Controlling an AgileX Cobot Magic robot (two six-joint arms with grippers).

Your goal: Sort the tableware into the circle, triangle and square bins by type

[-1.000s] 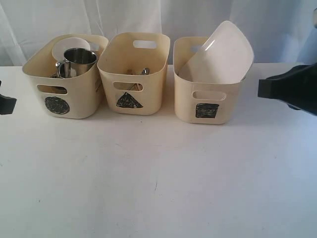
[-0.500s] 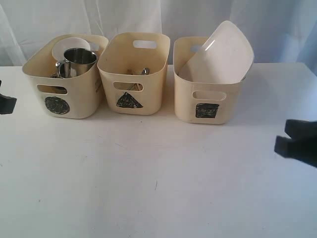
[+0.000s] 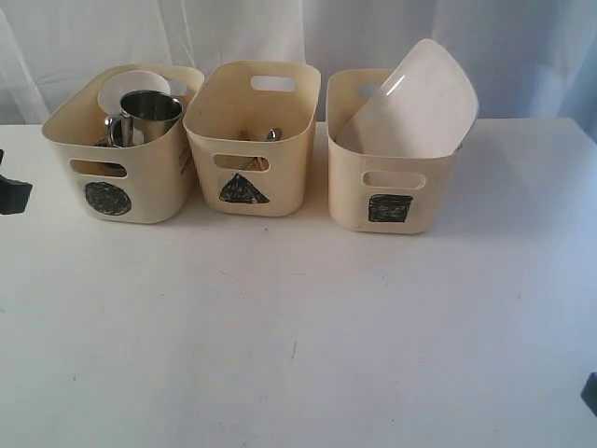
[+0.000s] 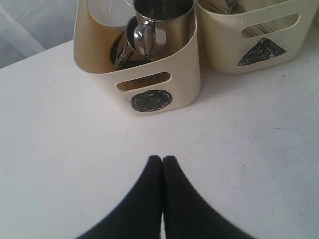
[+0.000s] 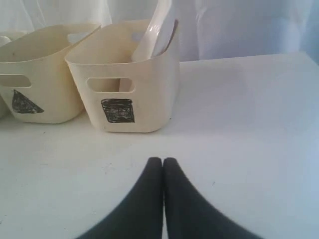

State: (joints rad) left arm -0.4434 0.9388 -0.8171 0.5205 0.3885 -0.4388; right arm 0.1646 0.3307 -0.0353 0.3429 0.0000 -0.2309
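Note:
Three cream bins stand in a row. The circle bin (image 3: pixel 140 182) holds a steel mug (image 3: pixel 149 112) and a pale bowl (image 3: pixel 131 86). Cutlery tips (image 3: pixel 270 135) show inside the triangle bin (image 3: pixel 284 173). A large white plate (image 3: pixel 420 98) leans upright in the square bin (image 3: pixel 350 201). My left gripper (image 4: pixel 162 158) is shut and empty over the table in front of the circle bin (image 4: pixel 149 94) and its mug (image 4: pixel 159 25). My right gripper (image 5: pixel 162 160) is shut and empty in front of the square bin (image 5: pixel 149 99) with the plate (image 5: pixel 157 30).
The white table (image 3: pixel 298 327) stretches in front of the bins. A white curtain hangs behind them. In the exterior view the left gripper (image 3: pixel 11 194) shows at the left edge and the right gripper (image 3: pixel 590 392) only at the lower right corner.
My right gripper has dropped from beside the square bin down to the lower right corner of the exterior view. The left gripper and the bins have not moved.

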